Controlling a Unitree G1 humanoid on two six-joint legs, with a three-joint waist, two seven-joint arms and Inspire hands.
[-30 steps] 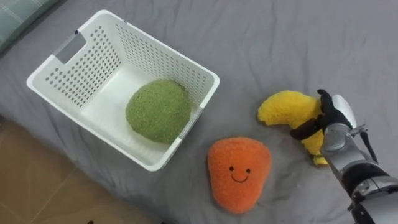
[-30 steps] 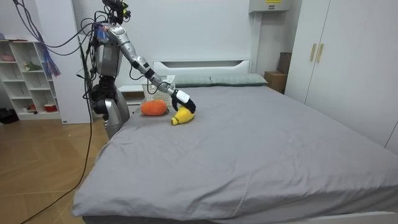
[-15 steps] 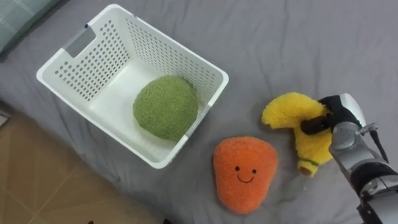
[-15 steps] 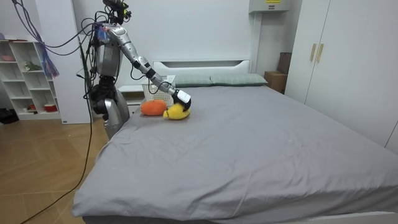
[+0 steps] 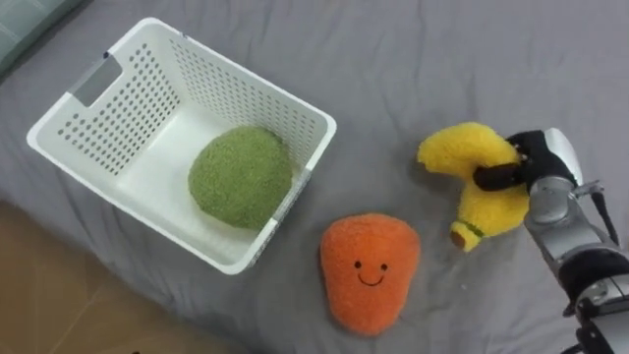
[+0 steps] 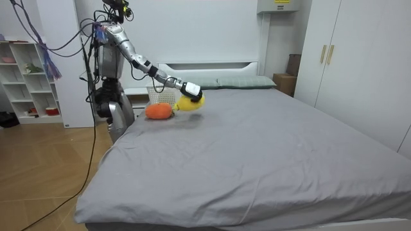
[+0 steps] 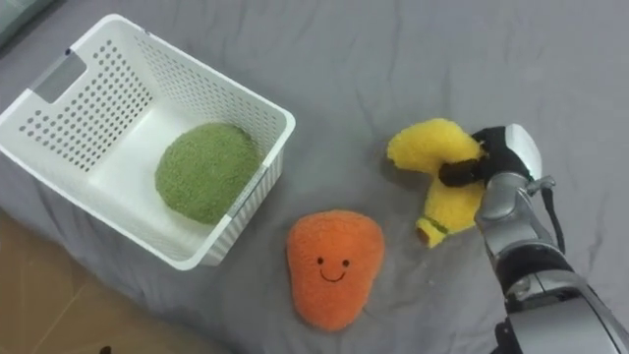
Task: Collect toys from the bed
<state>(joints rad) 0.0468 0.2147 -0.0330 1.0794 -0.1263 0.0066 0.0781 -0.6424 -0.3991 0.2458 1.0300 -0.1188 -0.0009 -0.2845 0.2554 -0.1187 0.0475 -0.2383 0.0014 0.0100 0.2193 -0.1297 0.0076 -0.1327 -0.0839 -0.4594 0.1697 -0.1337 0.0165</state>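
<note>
One in, two to go!
Green plush (image 5: pixel 239 178) sits in the white basket (image 5: pixel 118 113); right hand (image 5: pixel 539 169) grips the yellow banana (image 5: pixel 470 162), right of the basket; orange plush (image 5: pixel 368 270) lies just beside the basket.

Bedroom, domestic: wide bed (image 6: pixel 270 154) under grey sheet, pillows (image 6: pixel 241 82) at headboard (image 6: pixel 209 65), white wardrobe (image 6: pixel 366 64) right, open shelf unit (image 6: pixel 29 80) left, wood floor (image 6: pixel 38 192)

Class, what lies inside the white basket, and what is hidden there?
A round green plush toy lies in the white basket, against its near wall; the remaining floor is bare. The toy covers the floor beneath it, so anything under it cannot be seen.
</note>
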